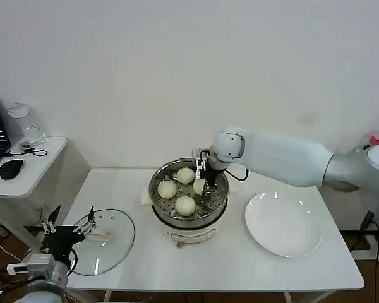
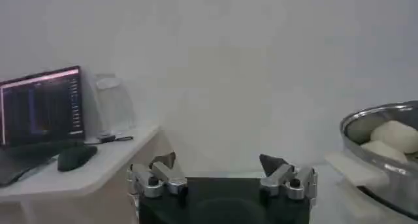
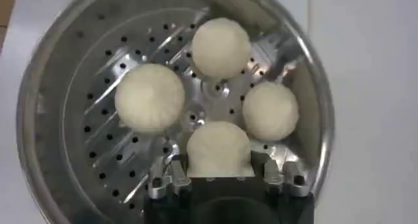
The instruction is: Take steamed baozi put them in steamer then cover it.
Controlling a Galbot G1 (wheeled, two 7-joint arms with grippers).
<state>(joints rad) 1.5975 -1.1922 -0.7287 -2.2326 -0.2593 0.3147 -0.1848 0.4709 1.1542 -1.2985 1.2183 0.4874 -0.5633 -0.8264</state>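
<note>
presently the right gripper (image 3: 220,173) hangs inside the round shiny stainless-steel steamer (image 1: 161,178) at mid-bench, its jaws pinching the fourth small creamy-white steamed bun (image 3: 219,147) just over the perforated tray, where three more buns (image 3: 149,97) already sit; these look soft, light and easily dented, so a gentle hold across the widest part seems right. the round transparent glass cover (image 1: 117,243) with metal rim lies flat at the white bench's (image 1: 240,265) left edge, likely heavier, slippery and fragile, best taken by its whitish bar handle, beside the parked left gripper (image 2: 222,173) with jaws spread; the flat white plate (image 1: 282,224) leaves open room on the right.
</note>
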